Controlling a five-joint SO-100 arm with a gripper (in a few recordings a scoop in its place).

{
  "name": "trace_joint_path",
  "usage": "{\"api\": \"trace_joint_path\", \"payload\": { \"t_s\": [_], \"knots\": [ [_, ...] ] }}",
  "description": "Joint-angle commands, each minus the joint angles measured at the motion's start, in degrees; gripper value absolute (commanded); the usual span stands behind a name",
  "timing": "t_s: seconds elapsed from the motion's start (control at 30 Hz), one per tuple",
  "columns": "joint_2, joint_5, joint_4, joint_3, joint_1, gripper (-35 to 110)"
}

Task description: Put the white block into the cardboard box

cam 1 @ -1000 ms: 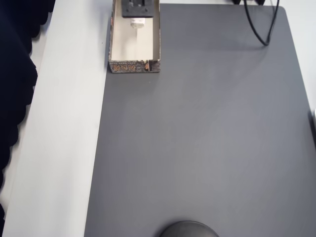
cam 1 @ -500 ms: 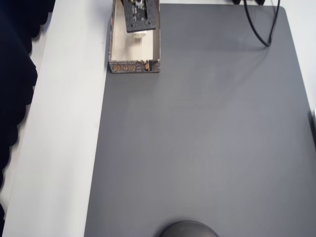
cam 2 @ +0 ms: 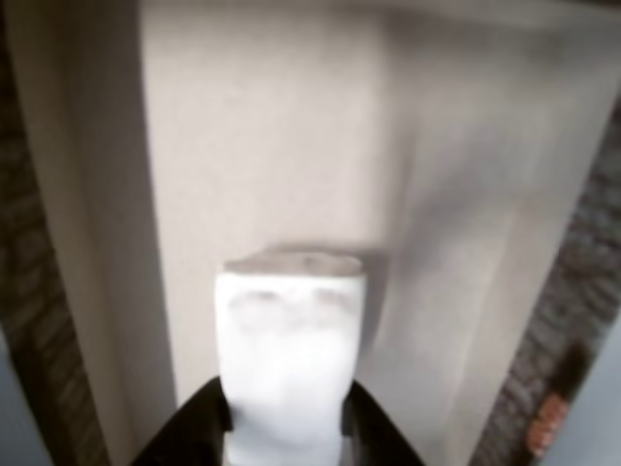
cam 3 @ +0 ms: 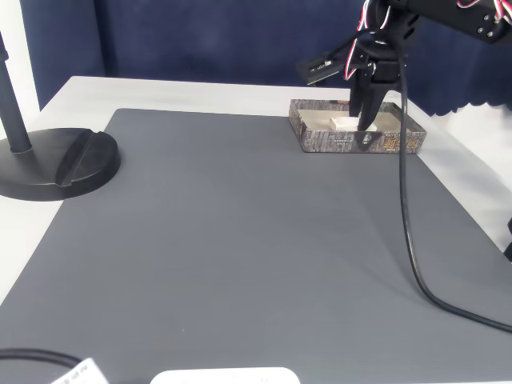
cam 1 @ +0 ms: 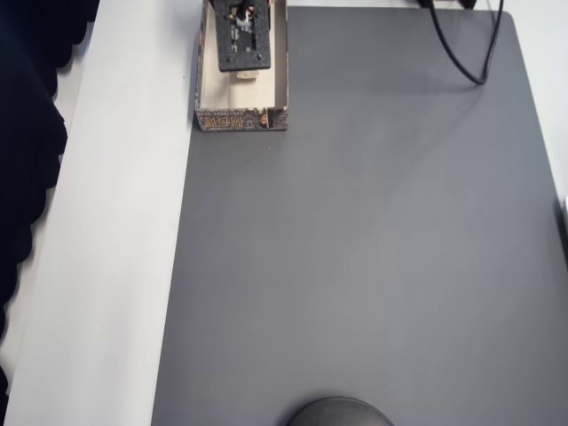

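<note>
White block (cam 2: 289, 369) sat low inside the cardboard box (cam 1: 280, 84), over its cream floor, pinched end-on betw. the gripper (cam 2: 286, 419) fingers, which were closed snug on it. Probably touching the floor, tho wrist view was blurry. Arm reached straight down so release would drop it inside.

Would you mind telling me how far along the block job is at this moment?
Done: the white block has been carried inside the cardboard box. In hand: the gripper is shut on it, low over the box floor. Left: opening the fingers and lifting the arm clear.
</note>
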Motion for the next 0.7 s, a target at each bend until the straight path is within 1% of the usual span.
{"api": "trace_joint_path", "payload": {
  "t_s": [0.0, 0.1, 0.43, 0.53, 0.67],
  "knots": [
    [0.79, -1.32, -0.09, -4.75, -0.35, 1],
    [0.7, -3.52, -0.18, -4.66, -0.35, 2],
    [-0.35, -2.81, -0.88, -5.27, -0.09, 7],
    [-0.53, -3.43, -1.49, -5.54, 0.09, 15],
    [-0.62, -4.13, -1.49, -5.71, 0.0, 20]
  ]
}}
